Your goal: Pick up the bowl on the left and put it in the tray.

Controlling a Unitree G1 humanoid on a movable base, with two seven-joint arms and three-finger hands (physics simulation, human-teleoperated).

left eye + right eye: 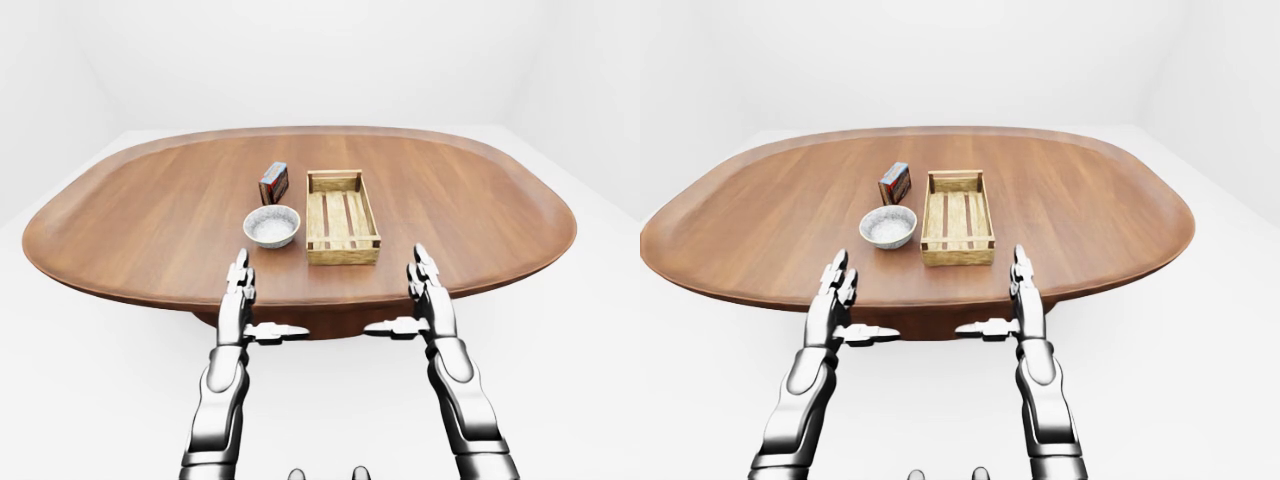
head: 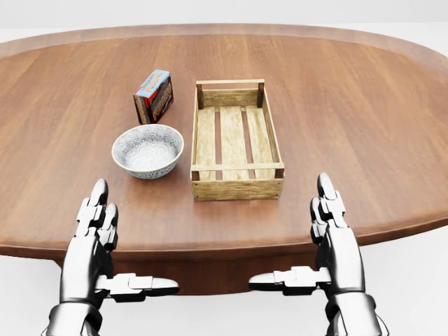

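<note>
A grey patterned bowl [image 2: 148, 150] sits upright on the oval wooden table [image 2: 350, 105], just left of a slatted wooden tray [image 2: 236, 138] with nothing in it. My left hand [image 2: 112, 238] hovers at the table's near edge, below the bowl and apart from it, fingers stretched out and thumb pointing right. At the same edge, below and right of the tray, my right hand [image 2: 311, 234] mirrors it, fingers spread and holding nothing.
A small red and blue box [image 2: 153, 96] lies above the bowl, near the tray's top left corner. White floor and walls surround the table [image 1: 90, 230].
</note>
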